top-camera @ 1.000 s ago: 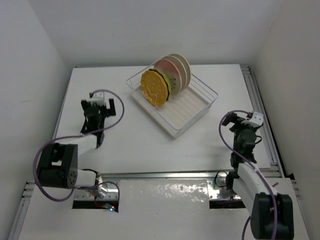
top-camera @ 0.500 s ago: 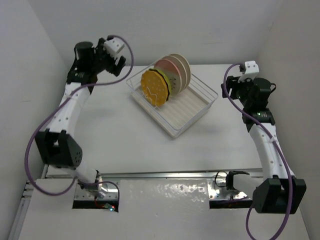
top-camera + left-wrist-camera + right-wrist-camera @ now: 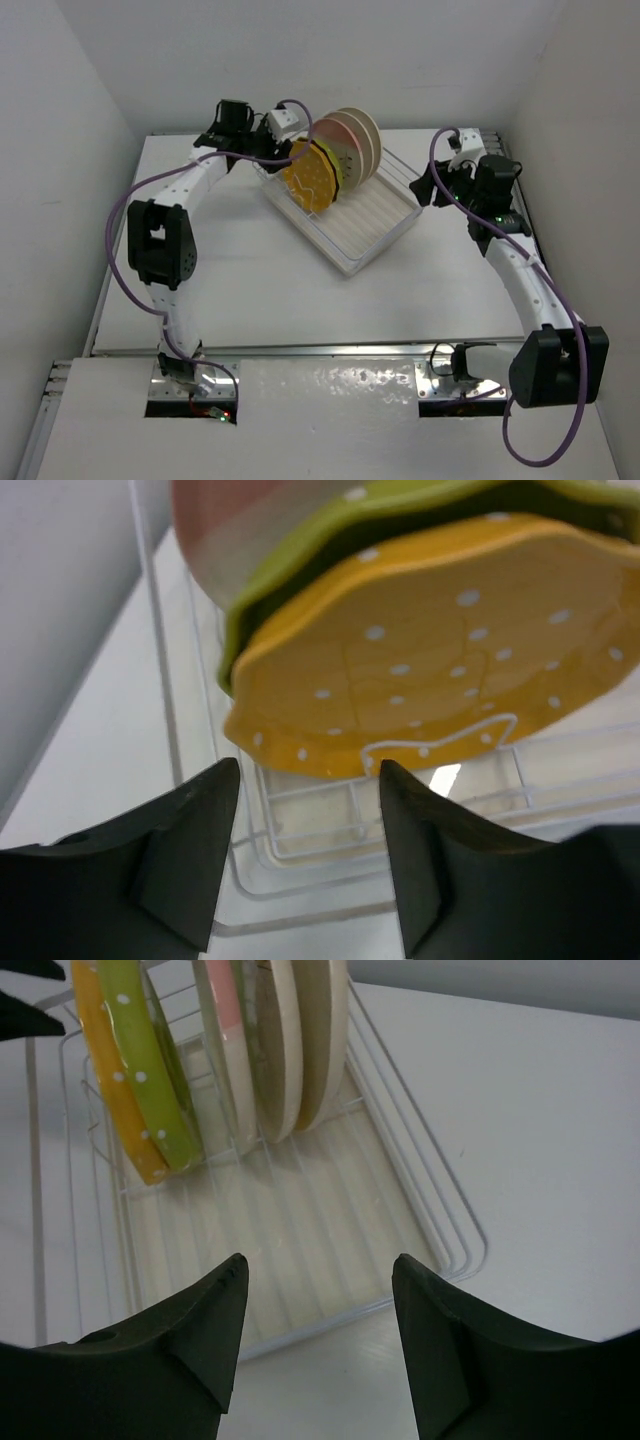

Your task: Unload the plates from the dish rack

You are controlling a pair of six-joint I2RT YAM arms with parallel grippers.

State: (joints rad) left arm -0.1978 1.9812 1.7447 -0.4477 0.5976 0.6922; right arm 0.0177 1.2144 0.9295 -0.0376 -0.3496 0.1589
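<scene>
The white dish rack [image 3: 392, 226] sits at the back centre of the table with the plates upright in its far end. From front to back they are the orange dotted plate [image 3: 308, 176], the green one [image 3: 343, 163], the pink one [image 3: 328, 132] and the two beige ones [image 3: 364, 131]. My left gripper [image 3: 292, 151] is open at the rack's left corner, just short of the orange plate's [image 3: 440, 650] rim, with nothing between its fingers. My right gripper [image 3: 424, 186] is open over the rack's right edge, facing the plates edge-on [image 3: 225, 1040], and holds nothing.
White walls close in the table at the back and on both sides. A metal rail [image 3: 520, 215] runs along the right edge. The rack's ribbed base [image 3: 300, 1230] lies bare in front of the plates, and its thin wire rim [image 3: 160, 660] stands beside my left fingers.
Both arms have swung up from over the table's left and right sides to the rack, the left to its left corner and the right to its right edge. Both sets of jaws have narrowed.
</scene>
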